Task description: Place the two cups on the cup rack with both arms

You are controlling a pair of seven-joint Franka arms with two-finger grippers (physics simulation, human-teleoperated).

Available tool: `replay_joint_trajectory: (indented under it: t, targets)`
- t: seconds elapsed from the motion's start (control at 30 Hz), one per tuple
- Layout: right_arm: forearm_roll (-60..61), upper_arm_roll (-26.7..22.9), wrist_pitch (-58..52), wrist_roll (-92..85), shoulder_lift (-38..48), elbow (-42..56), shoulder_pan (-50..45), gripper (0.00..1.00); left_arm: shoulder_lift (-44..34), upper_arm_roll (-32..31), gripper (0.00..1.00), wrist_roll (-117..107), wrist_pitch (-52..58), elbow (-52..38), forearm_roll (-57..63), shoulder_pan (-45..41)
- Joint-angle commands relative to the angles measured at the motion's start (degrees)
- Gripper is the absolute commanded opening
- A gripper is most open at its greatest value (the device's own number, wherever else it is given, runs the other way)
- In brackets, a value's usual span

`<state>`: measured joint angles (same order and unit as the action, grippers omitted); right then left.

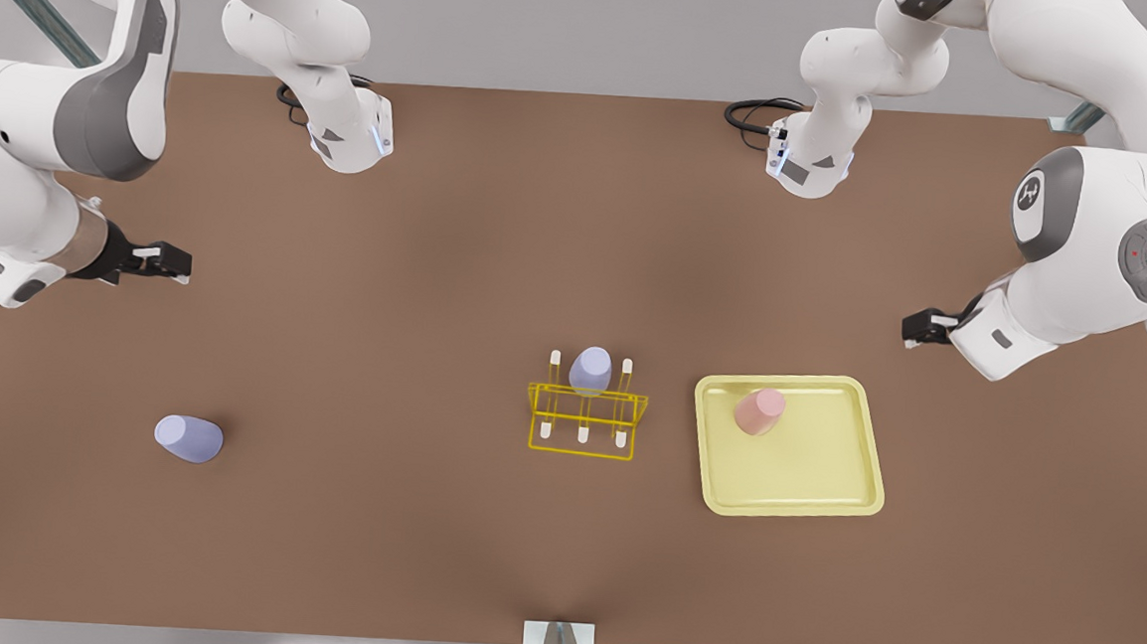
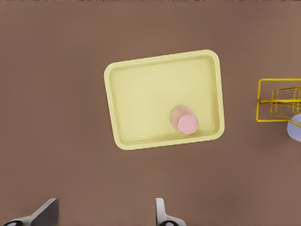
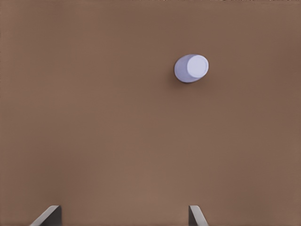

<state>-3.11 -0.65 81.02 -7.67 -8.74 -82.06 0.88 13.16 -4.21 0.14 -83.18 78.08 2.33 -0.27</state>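
Note:
A pink cup (image 1: 759, 411) stands upside down in the far corner of a pale yellow tray (image 1: 803, 475). In the left wrist view the pink cup (image 2: 186, 121) lies well beyond my left gripper (image 2: 103, 216), which is open. That left gripper (image 1: 917, 328) hovers at the front view's right. A lavender cup (image 1: 188, 438) lies on the table at the front view's left. My right gripper (image 1: 174, 263) hangs farther back from it, and in the right wrist view the right gripper (image 3: 122, 216) is open and far from the lavender cup (image 3: 190, 68). The yellow cup rack (image 1: 582, 452) holds another lavender cup (image 1: 590, 370) on its middle peg.
The tray (image 2: 146, 99) sits just to the front view's right of the rack (image 2: 280, 80), where the racked cup (image 2: 295, 127) peeks in. Both arm bases stand at the table's far edge. Brown tabletop stretches between the rack and the loose lavender cup.

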Motion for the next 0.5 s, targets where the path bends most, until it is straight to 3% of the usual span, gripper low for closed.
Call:
replay_joint_trajectory:
  t: [0.0,0.13,0.2,0.3,0.47]
  targets:
    - [-0.1,0.1,0.6,-2.6,0.1,0.0,-0.1,1.00,-0.1,0.0,1.00,-1.6,-1.5,0.0,0.0,0.0]
    - [-0.8,-0.1,0.3,-2.4,-2.0,0.9,-0.2,1.00,0.9,-1.7,1.00,-2.0,-5.1,5.6,-0.3,-3.3]
    - [-5.0,-0.4,1.6,-2.8,-12.7,4.3,0.5,1.00,5.3,-1.7,1.00,-3.2,-13.7,10.2,-0.1,-8.4]
    - [-4.7,-0.5,11.3,-2.8,-22.0,6.2,3.2,1.00,7.0,-1.6,1.00,-5.8,-34.7,21.3,-0.1,-8.8]
    - [-1.3,-0.4,26.5,-12.1,-27.6,5.8,7.2,1.00,7.8,-1.2,1.00,-12.7,-41.9,26.9,-0.2,-8.9]
